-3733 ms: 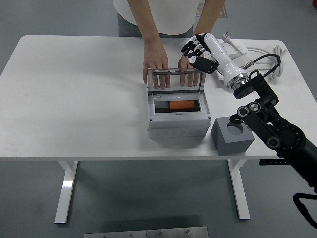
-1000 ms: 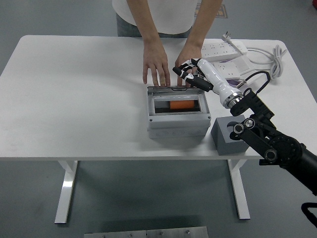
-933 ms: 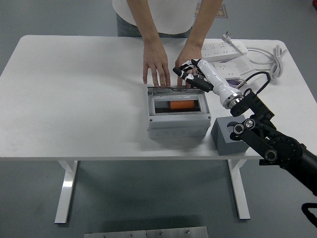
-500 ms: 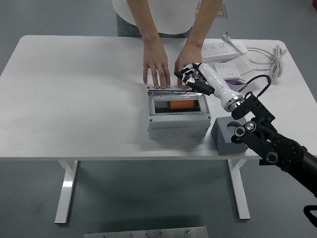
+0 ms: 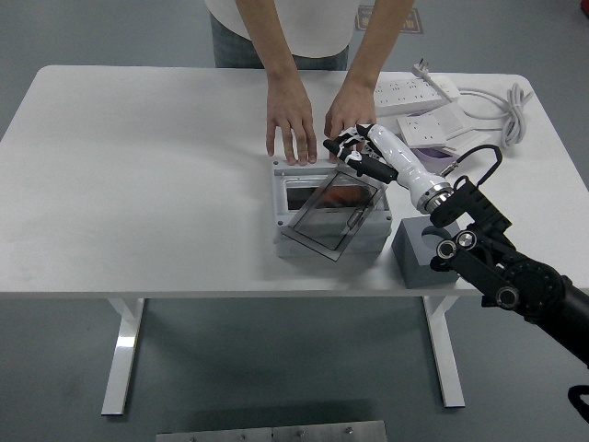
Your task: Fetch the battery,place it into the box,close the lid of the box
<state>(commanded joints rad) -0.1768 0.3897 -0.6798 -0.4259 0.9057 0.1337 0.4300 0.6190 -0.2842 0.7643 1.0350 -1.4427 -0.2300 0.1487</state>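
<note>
The grey box [image 5: 313,236] stands mid-table with its clear lid [image 5: 336,214] askew, turned diagonally across the opening, one corner jutting past the box's front. Inside, part of the orange battery [image 5: 339,194] shows past the lid. My right hand [image 5: 352,155] rests at the lid's rear right edge, fingers loosely bent and touching it without gripping anything. A person at the far side lays one hand [image 5: 292,127] flat just behind the box and the other hand [image 5: 347,109] right behind my fingers. My left arm does not show.
A dark grey holder block [image 5: 416,259] with a round hole stands right of the box, under my forearm. Two white power strips [image 5: 421,92] and a coiled cable [image 5: 512,106] lie at the far right. The table's left half [image 5: 138,175] is bare.
The lid has swung from upright, through edge-on, to askew across the box. My right hand followed it forward and down. The person's hands stayed behind the box.
</note>
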